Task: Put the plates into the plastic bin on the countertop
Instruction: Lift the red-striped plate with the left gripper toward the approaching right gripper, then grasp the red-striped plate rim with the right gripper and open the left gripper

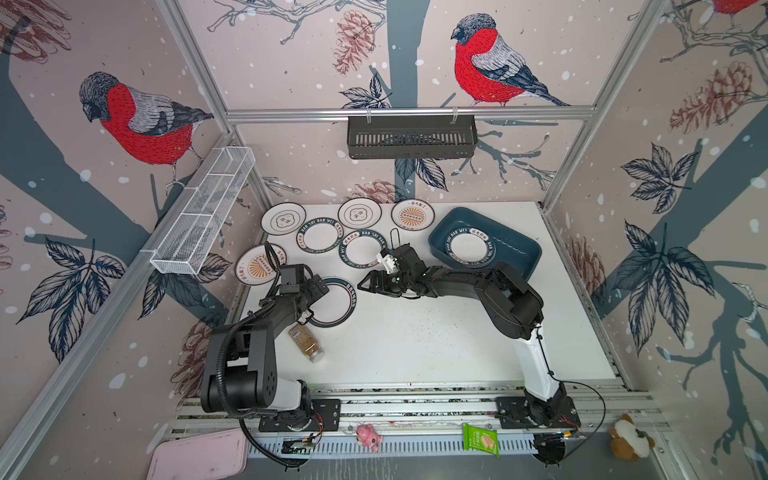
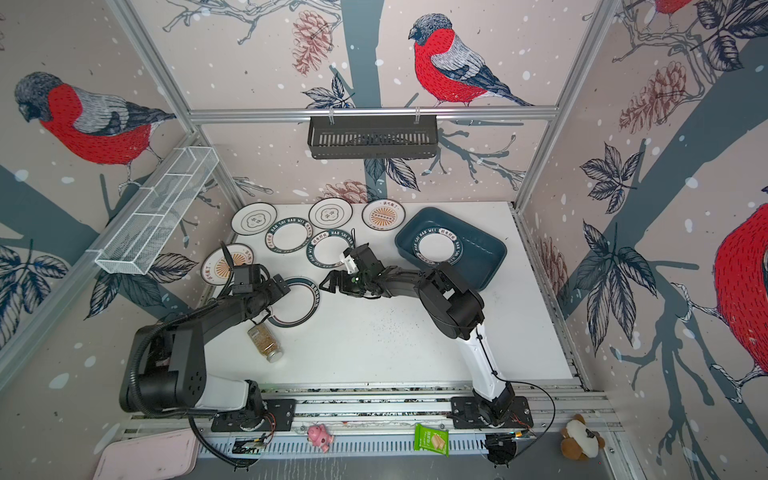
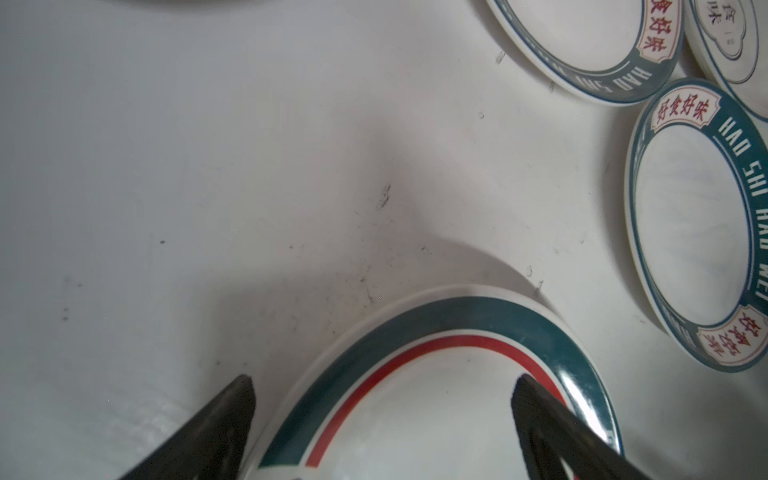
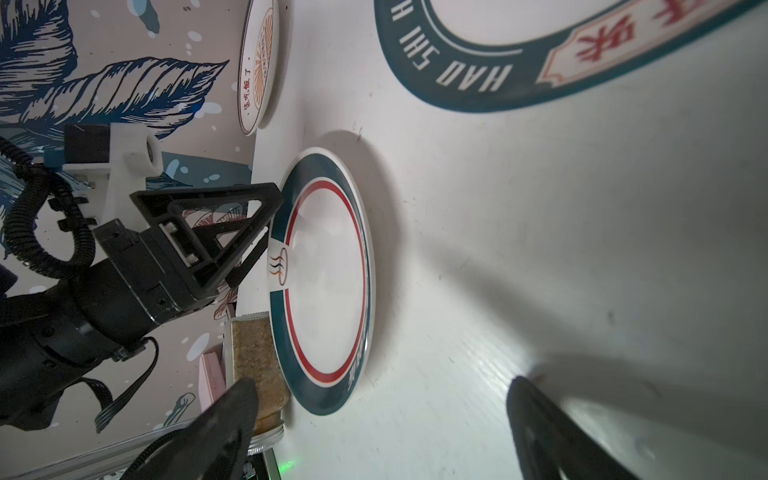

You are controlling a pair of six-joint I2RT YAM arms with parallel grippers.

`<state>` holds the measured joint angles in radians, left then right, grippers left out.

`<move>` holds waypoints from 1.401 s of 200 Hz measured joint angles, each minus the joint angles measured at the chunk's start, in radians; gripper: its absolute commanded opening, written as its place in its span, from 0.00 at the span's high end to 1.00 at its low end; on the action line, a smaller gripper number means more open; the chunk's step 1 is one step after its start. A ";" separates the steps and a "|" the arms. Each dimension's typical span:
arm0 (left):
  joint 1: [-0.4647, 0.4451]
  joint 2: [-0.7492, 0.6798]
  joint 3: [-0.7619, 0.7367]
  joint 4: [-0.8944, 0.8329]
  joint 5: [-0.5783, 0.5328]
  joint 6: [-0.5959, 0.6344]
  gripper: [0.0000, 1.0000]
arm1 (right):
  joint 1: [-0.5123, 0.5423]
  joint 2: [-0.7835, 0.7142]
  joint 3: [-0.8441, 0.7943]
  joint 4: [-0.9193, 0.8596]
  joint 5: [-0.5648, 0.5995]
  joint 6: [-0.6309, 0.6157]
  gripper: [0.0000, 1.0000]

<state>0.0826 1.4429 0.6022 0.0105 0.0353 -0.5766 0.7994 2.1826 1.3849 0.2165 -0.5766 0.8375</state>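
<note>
While bullfinch wallpaper (image 1: 490, 62) covers the booth's walls, the speckled white countertop (image 1: 415, 332) carries seven plates (image 1: 359, 212) clustered toward its far left. An eighth plate (image 1: 467, 249) lies flat in the teal plastic bin (image 1: 519, 253) at the far right. The left gripper (image 3: 384, 386), jaws spread wide, straddles the rim of the nearest red-ringed plate (image 1: 338, 303). The right gripper (image 1: 365, 284), also spread and empty, hovers just beside that plate. A spice jar (image 1: 306, 341) lies on its side near the front left, and a black slotted basket (image 1: 411, 137) hangs from the back rail.
</note>
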 measured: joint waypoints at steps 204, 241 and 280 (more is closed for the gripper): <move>-0.140 0.012 -0.019 0.129 0.253 -0.129 0.04 | -0.067 -0.011 -0.054 -0.060 -0.027 -0.081 0.55; -0.140 0.014 -0.019 0.135 0.257 -0.129 0.04 | -0.069 0.002 -0.053 -0.060 -0.032 -0.077 0.73; -0.140 0.013 -0.019 0.135 0.257 -0.129 0.04 | -0.073 0.003 -0.053 -0.084 -0.023 -0.077 0.86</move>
<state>-0.0574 1.4563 0.5831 0.1452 0.2924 -0.7059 0.7261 2.1860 1.3319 0.1326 -0.5999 0.7601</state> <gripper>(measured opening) 0.963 0.179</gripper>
